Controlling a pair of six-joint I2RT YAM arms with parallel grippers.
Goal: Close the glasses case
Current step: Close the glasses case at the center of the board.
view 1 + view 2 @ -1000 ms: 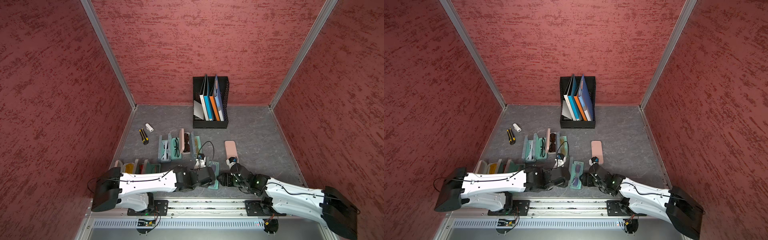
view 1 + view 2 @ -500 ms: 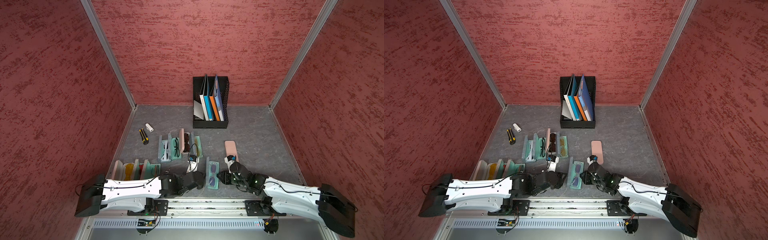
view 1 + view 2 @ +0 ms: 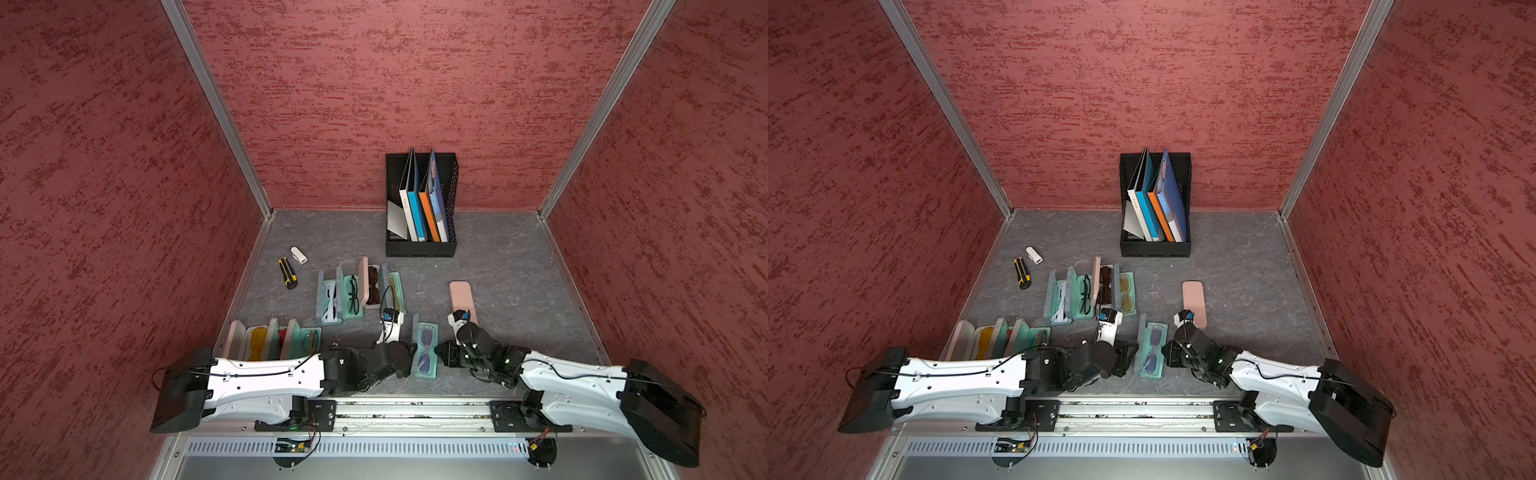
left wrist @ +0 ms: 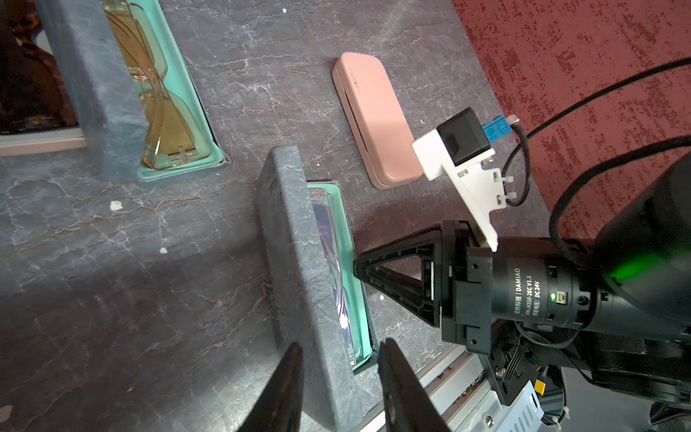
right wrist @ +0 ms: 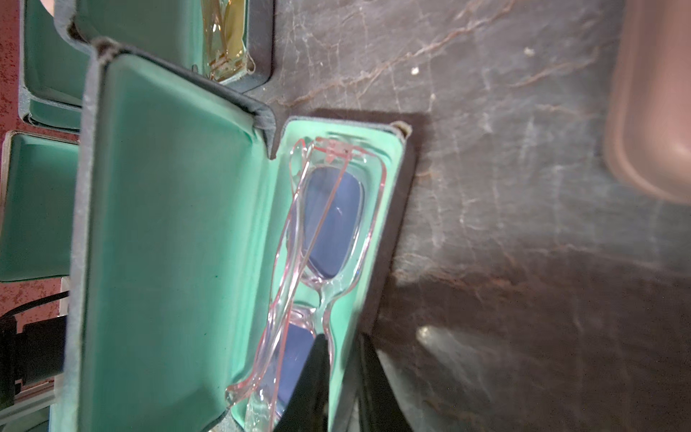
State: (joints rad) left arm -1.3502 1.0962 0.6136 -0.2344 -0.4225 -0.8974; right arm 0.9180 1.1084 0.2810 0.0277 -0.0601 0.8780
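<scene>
Grey marbled tabletop (image 3: 519,266): eight open cases (image 3: 352,293), each holding glasses, one closed pink case (image 3: 461,297) beyond the right gripper (image 4: 359,268). It pinches the rim of the grey mint-lined glasses case (image 5: 392,194) with blue-lensed glasses (image 5: 332,220); left gripper (image 4: 341,348), half open, straddles its upright lid (image 4: 295,243).

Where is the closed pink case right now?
In both top views the pink case lies flat on the grey table, toward the robot's right, just beyond the right arm, right of the open teal case.
</scene>
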